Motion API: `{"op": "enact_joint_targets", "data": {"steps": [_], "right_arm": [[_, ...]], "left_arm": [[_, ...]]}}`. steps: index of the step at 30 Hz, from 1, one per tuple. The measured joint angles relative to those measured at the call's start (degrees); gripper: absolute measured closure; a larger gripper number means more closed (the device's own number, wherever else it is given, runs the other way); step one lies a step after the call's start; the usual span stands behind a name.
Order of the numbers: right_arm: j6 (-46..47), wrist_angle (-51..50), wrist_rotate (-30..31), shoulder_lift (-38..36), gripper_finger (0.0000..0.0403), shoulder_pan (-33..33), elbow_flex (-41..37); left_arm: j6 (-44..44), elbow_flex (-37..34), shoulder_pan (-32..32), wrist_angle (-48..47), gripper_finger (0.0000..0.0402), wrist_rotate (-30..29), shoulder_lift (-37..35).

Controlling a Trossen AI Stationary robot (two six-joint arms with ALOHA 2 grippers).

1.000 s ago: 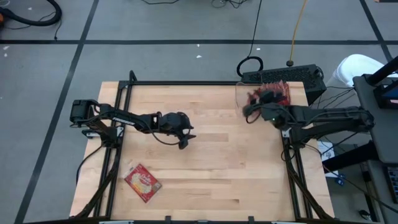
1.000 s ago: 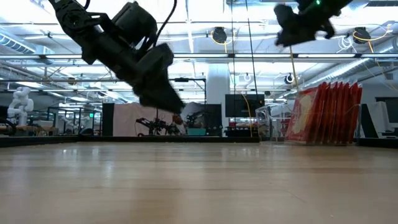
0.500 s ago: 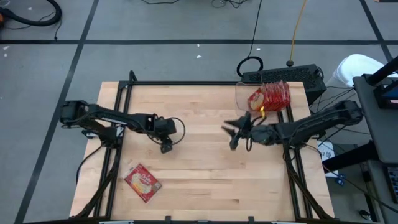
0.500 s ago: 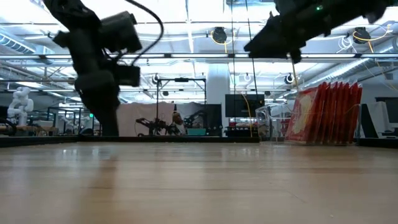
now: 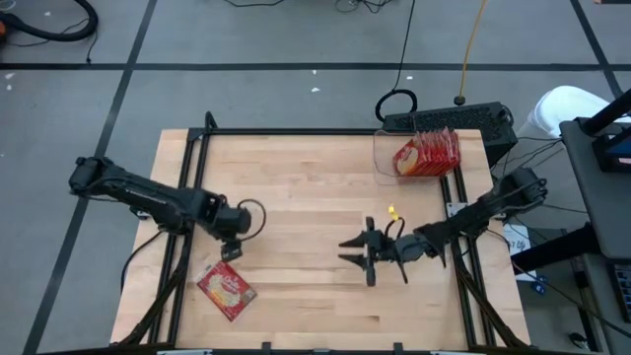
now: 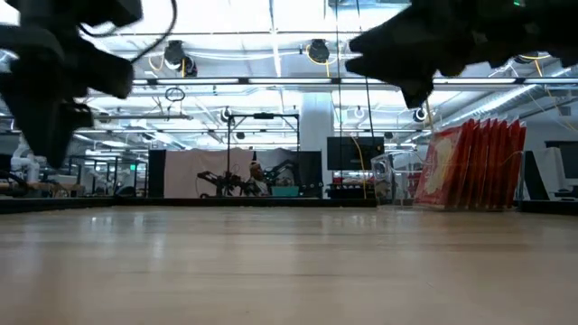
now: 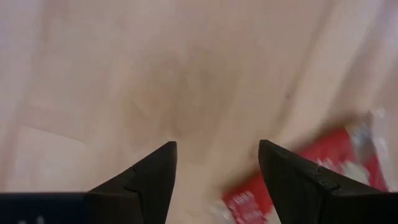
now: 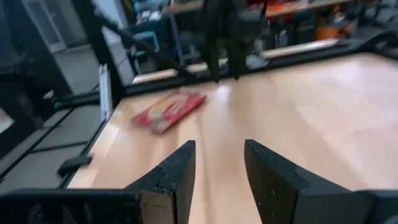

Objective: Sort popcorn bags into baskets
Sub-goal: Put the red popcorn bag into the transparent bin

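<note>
**A:** How far along does the sorting look?

**B:** Nearly finished, I'd judge. The small clear plastic bin with rounded corners (image 5: 383,156) sits toward one o'clock on the pale wooden table (image 5: 315,187), and a row of flat red popcorn packets (image 5: 430,153) stands upright in it. Only one flat red packet with a yellow-cream round picture (image 5: 226,288) lies loose, down at about seven o'clock.

**A:** And the arms?

**B:** The left gripper (image 5: 231,250) hangs just at one o'clock of that loose packet, apart from it, fingers spread with nothing between them; its wrist view shows the packet's edge beside the fingers. The right gripper (image 5: 353,252) is over bare wood near five o'clock of the table's centre, pointing toward nine o'clock, jaws parted and empty.

**A:** Any brand or writing legible?

**B:** No. There's printing on the packets, but too small and blurred to read.

**A:** So what remains?

**B:** Probably picking up that last packet and carrying it to the bin.
</note>
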Motion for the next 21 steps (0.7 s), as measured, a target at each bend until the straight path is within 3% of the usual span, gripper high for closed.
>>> {"op": "enact_joint_targets", "data": {"steps": [10,13,16,21], "right_arm": [[3.6,1.0,0.2,5.4,0.027,3.6,0.0],[3.6,1.8,0.2,6.5,0.0271,4.2,0.0],[3.6,2.6,0.2,7.1,0.0271,4.5,0.0],[3.5,2.5,0.2,7.1,0.027,5.2,0.0]], "left_arm": [[-17.7,0.0,-22.4,2.9,0.0172,3.0,1.7],[-25.9,0.0,-28.9,9.0,0.0172,5.3,3.7],[-30.1,0.0,-34.4,17.8,0.0176,3.6,6.9],[-36.7,0.0,-38.9,26.4,0.0213,1.5,14.3]]}}
